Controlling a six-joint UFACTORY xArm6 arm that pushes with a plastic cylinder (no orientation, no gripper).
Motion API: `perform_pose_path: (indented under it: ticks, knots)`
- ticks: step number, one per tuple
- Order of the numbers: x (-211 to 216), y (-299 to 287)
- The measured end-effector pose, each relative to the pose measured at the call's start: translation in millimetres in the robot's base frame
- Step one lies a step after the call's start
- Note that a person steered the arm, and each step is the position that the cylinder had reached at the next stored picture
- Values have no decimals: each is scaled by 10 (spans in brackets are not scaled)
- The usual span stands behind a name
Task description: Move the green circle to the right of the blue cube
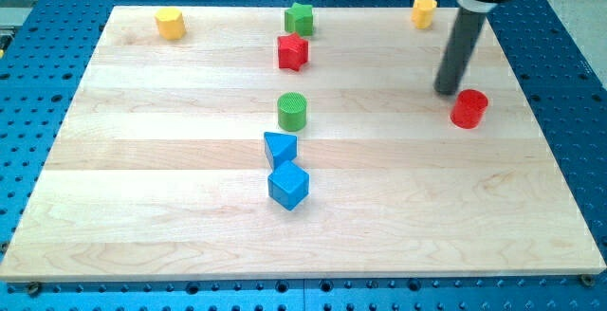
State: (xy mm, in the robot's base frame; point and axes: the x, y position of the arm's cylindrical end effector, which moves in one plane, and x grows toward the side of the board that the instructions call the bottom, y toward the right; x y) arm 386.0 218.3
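The green circle (292, 111) stands near the middle of the wooden board (142, 178). The blue cube (288, 186) lies below it toward the view's bottom, with a blue triangle (280, 148) between the two, touching or nearly touching the cube. My tip (447, 91) rests on the board far to the right of the green circle, just up and left of a red circle (469, 109). The tip touches no block.
A red star (293, 52) and a green star (299, 18) stand above the green circle. A yellow block (170, 24) sits at the top left and another yellow block (424, 11) at the top right. Blue perforated table surrounds the board.
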Motion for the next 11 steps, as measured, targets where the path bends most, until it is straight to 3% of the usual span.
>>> perform_pose_path:
  ticks: [1,2,3,4,5,6,8,9,10,11]
  knots:
    - [825,-43]
    - [568,-172]
    - [-120,-863]
    - [-331,-1794]
    - [4,-2425]
    - [246,-2481]
    - [1156,-1490]
    - [844,-1865]
    - [1537,-2030]
    - [1949,-1377]
